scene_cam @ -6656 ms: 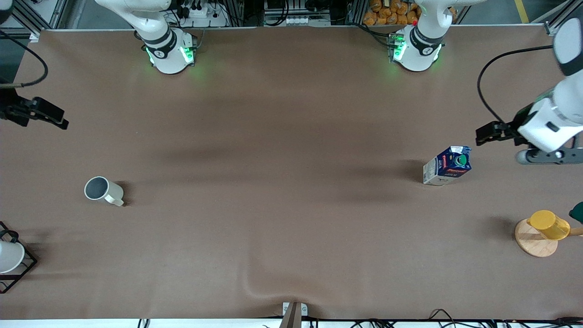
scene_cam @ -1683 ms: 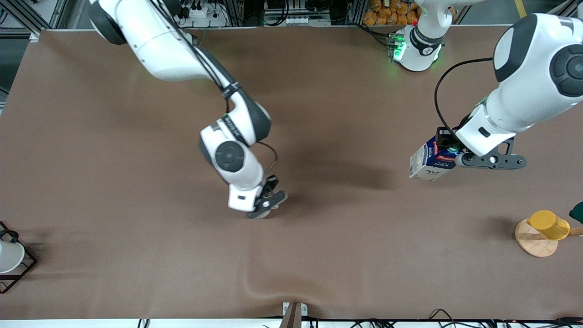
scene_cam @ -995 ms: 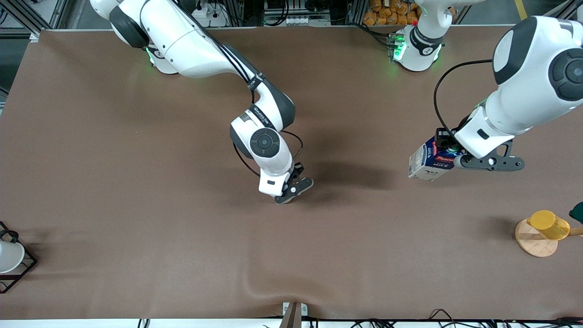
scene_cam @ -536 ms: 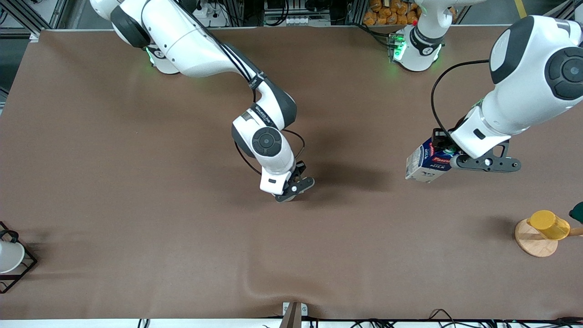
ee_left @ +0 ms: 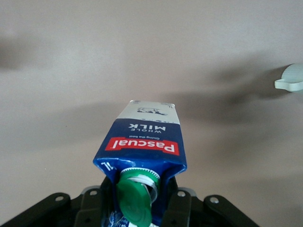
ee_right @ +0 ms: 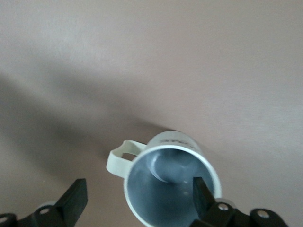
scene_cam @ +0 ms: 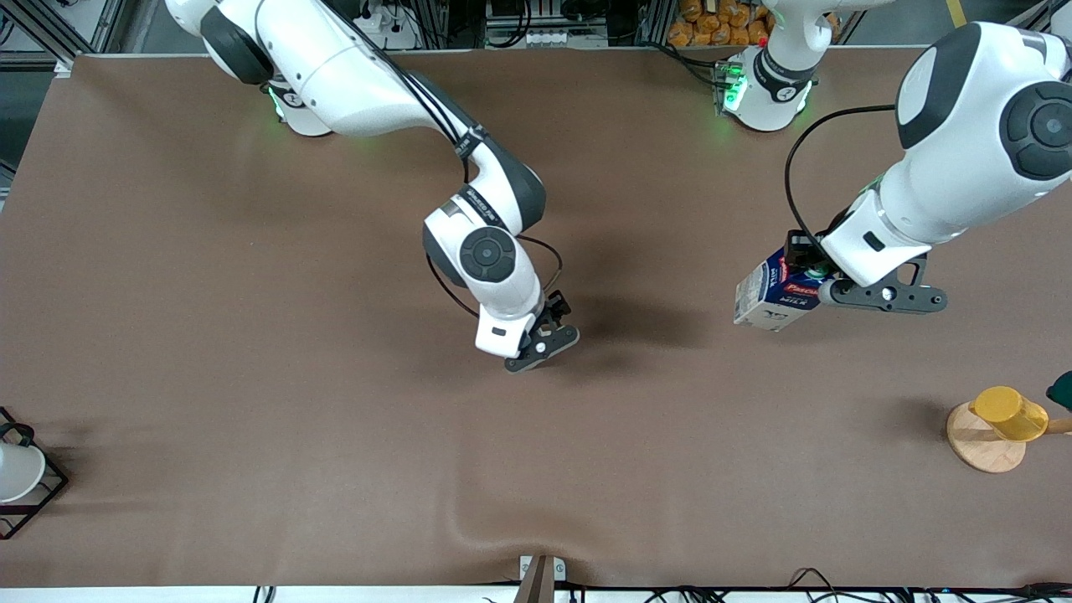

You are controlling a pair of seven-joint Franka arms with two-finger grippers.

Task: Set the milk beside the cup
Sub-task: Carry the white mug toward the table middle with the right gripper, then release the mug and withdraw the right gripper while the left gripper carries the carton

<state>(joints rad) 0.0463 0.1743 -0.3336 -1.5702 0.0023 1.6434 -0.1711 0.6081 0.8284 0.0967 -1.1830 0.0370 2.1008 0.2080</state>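
bare brown table (scene_cam: 251,293) between the arms, yellow cup (scene_cam: 1009,412) on wooden stand at the left arm's end

The right hand (scene_cam: 543,337) was over the middle of the table (scene_cam: 251,251), with the cup (ee_right: 170,182) below its open fingers (ee_right: 75,201). The left hand (scene_cam: 808,272) held the milk (scene_cam: 766,295) by its top, over the table toward the left arm's end. A yellow cup on a wooden stand (scene_cam: 997,427) stood near the edge at that same end. A wire rack (scene_cam: 21,477) with a white cup sat at the edge at the right arm's end.
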